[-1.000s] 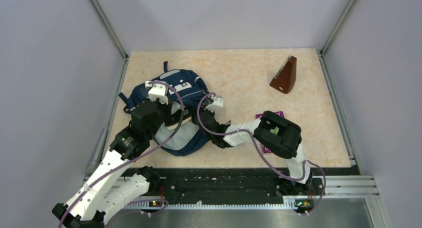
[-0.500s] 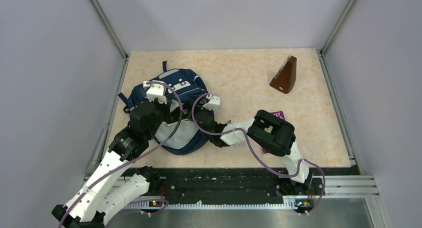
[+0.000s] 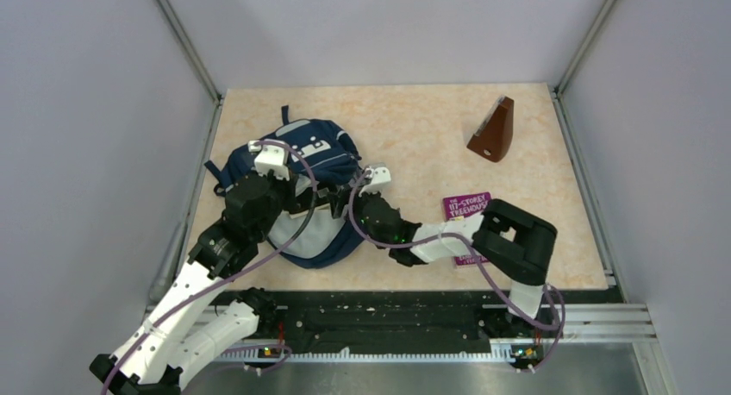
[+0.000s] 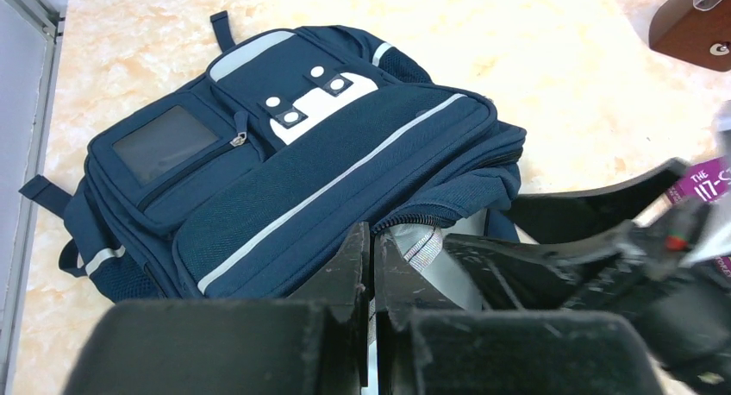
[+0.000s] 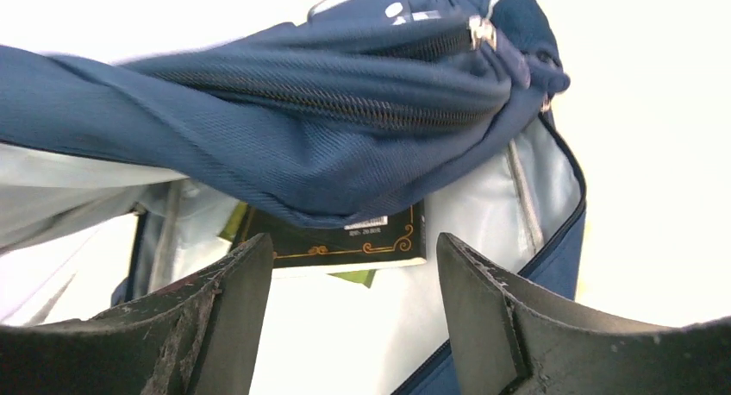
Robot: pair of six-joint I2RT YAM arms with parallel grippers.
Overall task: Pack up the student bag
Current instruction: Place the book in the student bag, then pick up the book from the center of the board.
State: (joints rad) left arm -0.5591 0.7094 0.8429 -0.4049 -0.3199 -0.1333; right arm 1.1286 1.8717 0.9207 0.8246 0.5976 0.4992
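- While we are looking down from above, the pale, marbled bench [image 3: 414, 136] is filling the space between grey walls, with both arms reaching in from its near edge.
- We are seeing the student bag [image 3: 315, 149] lying flat on the left half of the bench. Its navy front, with white patches and pale stripes, is facing up, and its opened mouth is turning toward the arms and showing grey lining.
- We are watching the left arm [image 3: 198, 283] leaning over the bag's near side. The left end effector [image 4: 372, 235] is clenched, and its fingers are pinching the rim of the bag's mouth.
- We are finding the right arm [image 3: 517, 240] stretching leftward across the bench. The right end effector [image 5: 353, 244] is released, with its fingers spreading wide just at the bag's mouth and gripping nothing.
- We are noticing a brown wedge-shaped object [image 3: 493, 132] standing near the far right corner, well apart from the bag.
- We are reading a purple book [image 3: 465, 207] as lying flat right of the bag, partly under the right arm.
- We are spotting a dark book with gold trim [image 5: 328, 240] lying inside the bag on the lining, under the raised navy flap.
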